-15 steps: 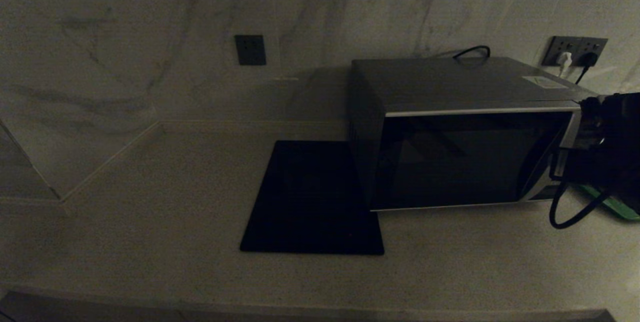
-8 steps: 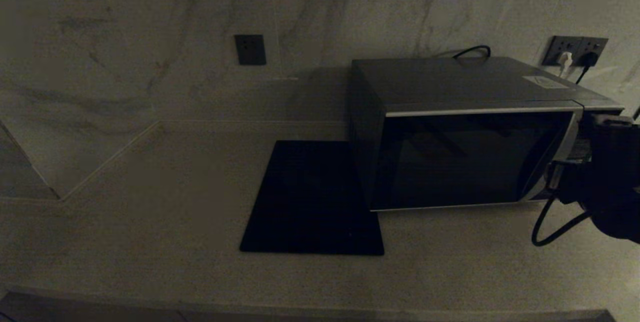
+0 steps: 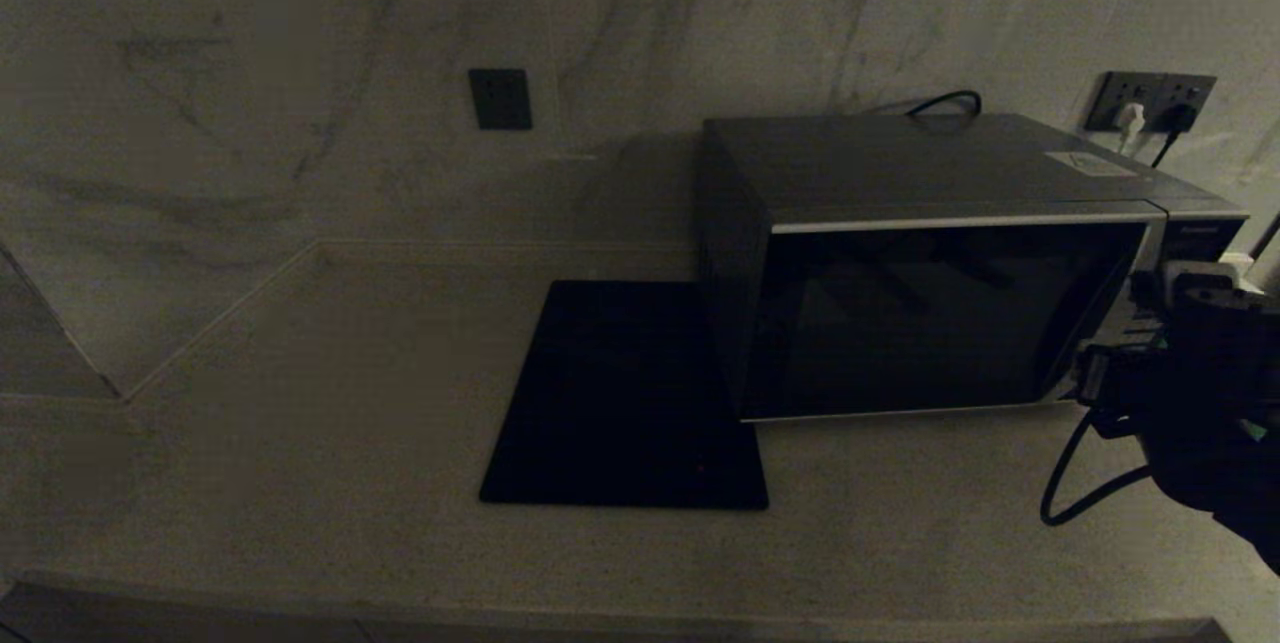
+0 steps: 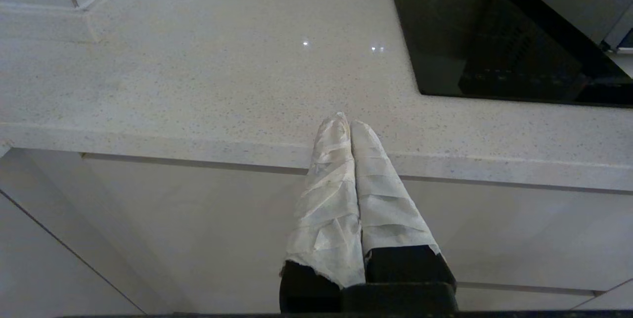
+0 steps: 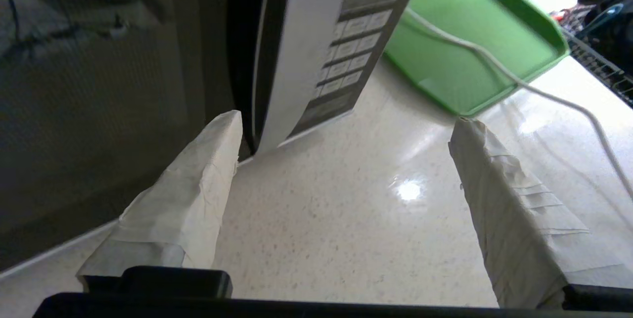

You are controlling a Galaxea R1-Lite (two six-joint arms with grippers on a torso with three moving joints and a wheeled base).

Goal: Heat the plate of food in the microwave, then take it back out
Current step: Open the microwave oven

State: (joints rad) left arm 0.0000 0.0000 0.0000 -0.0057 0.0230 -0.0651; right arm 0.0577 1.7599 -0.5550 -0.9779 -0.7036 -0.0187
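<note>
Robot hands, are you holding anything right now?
Nothing. The right hand is open and empty by the microwave; the left hand is shut on nothing.

I can read nothing: the dark grey boxy microwave's button panel markings are illegible to me.

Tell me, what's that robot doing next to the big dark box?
The box is a microwave on the counter, and its door looks shut. The right gripper hangs open by the door's edge and the button panel, holding nothing. The left gripper is shut and parked at the counter's front edge. A green tray lies beside the microwave and a black mat on its other side. No plate of food shows.
</note>
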